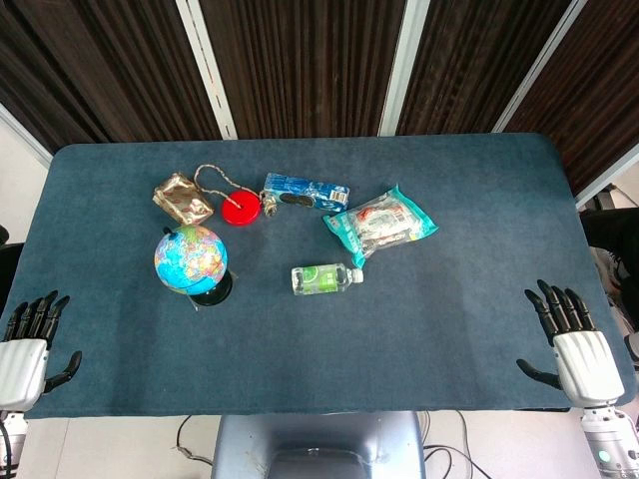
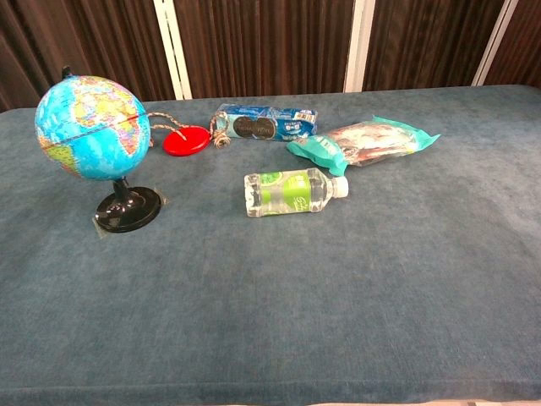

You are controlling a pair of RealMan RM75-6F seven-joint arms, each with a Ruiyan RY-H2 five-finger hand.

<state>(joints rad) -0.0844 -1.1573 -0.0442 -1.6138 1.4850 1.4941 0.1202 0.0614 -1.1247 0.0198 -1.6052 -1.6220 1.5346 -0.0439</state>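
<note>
Hovering above the near corners of the blue worktop, both hands are palm down with nothing in them. The left hand is above the near left corner, its dark fingers spread apart and pointing away from the robot, thumb stuck out to the inner side. The right hand mirrors it at the near right corner, fingers likewise splayed and straight, thumb angled inward. Neither hand touches any object, and neither shows in the chest view.

Nearest the left hand stands a small globe on a black base, upright, well apart from the fingers. Beyond it lie a crumpled gold packet and a red disc on a cord. A blue biscuit pack lies just beside the disc. Near the middle of the worktop a small plastic bottle with a green label lies on its side, cap toward the right. A teal snack bag lies just beyond the bottle, the closest thing to the right hand though still well apart from it.
</note>
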